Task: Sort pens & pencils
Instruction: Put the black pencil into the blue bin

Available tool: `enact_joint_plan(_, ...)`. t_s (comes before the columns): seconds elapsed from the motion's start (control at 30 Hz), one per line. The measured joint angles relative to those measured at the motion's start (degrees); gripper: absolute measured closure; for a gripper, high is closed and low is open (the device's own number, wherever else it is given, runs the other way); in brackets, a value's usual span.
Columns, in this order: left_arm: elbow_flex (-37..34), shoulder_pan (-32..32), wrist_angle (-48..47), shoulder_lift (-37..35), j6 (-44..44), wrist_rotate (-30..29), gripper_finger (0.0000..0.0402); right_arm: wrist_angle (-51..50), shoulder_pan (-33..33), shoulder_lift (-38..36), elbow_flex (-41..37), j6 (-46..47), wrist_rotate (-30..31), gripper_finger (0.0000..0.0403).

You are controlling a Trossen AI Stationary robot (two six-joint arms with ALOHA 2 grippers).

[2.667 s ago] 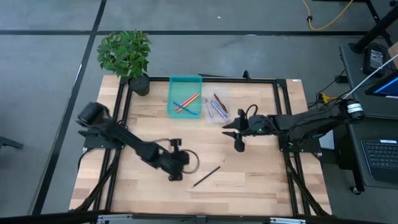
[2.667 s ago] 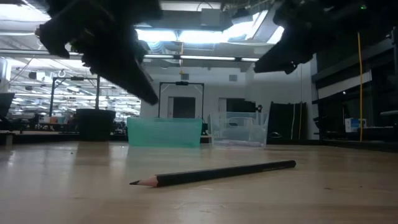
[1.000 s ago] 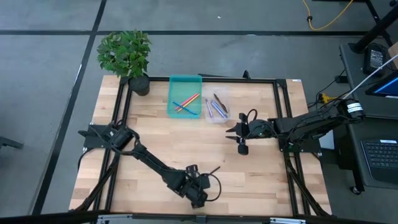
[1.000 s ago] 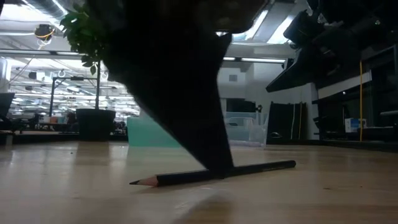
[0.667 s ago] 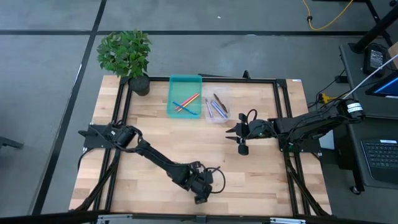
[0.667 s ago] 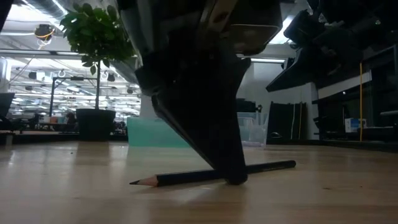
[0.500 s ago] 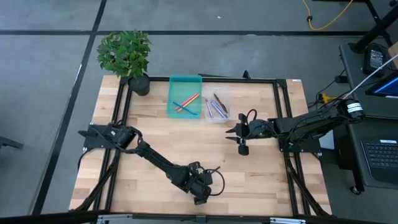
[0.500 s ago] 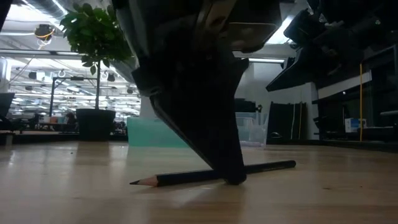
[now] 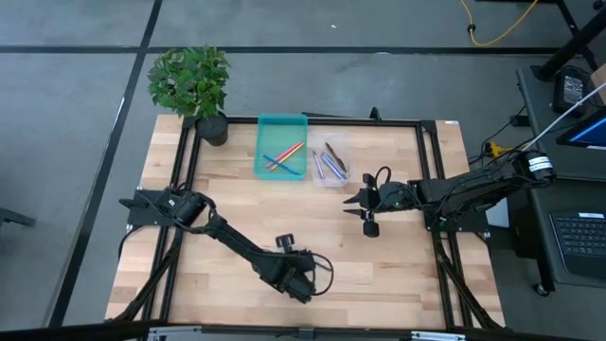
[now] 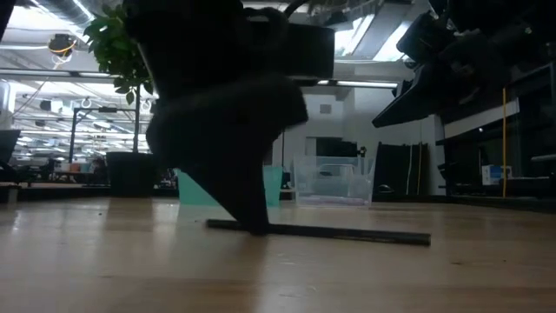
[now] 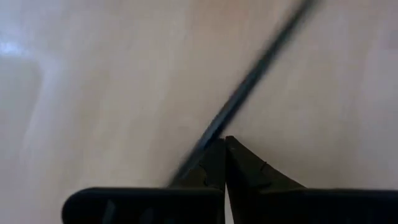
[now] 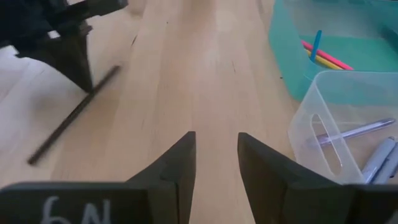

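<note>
A dark pencil lies on the tabletop, shut fingertips near one end; coloured ones lie in trays.

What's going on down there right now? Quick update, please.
Left gripper shut and empty, tips at black pencil on the table. Right gripper open, waiting mid-table. Nothing in the way.

Dark jointed arms; looped black cables; wedge-shaped black pincer fingers.

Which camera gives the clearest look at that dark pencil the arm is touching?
The low view: the dark pencil shows in profile, the left gripper's shut tips at it. The right wrist view shows it farther off; the left wrist view, blurred; from above the arm hides it.
</note>
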Motion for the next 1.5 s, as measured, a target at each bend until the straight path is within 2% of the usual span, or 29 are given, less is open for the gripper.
enact_joint_plan(0.33, 2.11, -1.29, 0.32, -0.45, 4.57, 0.19, 0.0401, 0.0, 0.0, 0.0, 0.0, 0.04, -1.49, 0.0283)
enact_joint_plan(0.43, 4.03, -1.41, 1.42, -0.42, 4.65, 2.06, 0.0401, -0.02, 0.0, 0.0, 0.0, 0.04, -1.46, 0.0283)
enact_joint_plan(0.53, 4.44, -0.73, 2.62, -0.52, 5.47, 6.36, 0.0396, -0.04, 0.0, 0.0, 0.02, 0.04, -1.46, 0.0283)
enact_joint_plan(0.7, 4.46, 0.42, 5.84, -0.52, 6.3, 9.29, 0.0359, -0.07, 0.0, 0.0, 0.02, 0.0, -1.46, 0.0283)
enact_joint_plan(1.0, 4.53, 0.17, 5.03, -0.63, 13.82, 8.6, 0.0303, -0.85, 0.0, 0.0, 0.02, -0.04, -1.46, 0.0283)
enact_joint_plan(1.2, 4.57, 0.24, -0.57, -2.33, 16.73, 8.82, 0.0299, -1.64, 0.0, 0.0, 0.02, -0.06, -1.44, 0.0283)
enact_joint_plan(1.3, 4.67, 0.65, -1.03, -3.84, 18.49, 8.57, 0.0299, -1.88, 0.0, 0.0, 0.02, -0.07, -1.44, 0.0283)
enact_joint_plan(1.43, 4.68, 0.96, -1.2, -4.52, 22.33, 5.42, 0.0299, -2.57, 0.0, 0.0, 0.02, -0.22, -1.42, 0.0283)
enact_joint_plan(1.5, 4.68, 1.43, -1.61, -4.52, 25.04, 6.17, 0.0299, -2.97, 0.0, 0.0, 0.02, -0.24, -1.42, 0.0283)
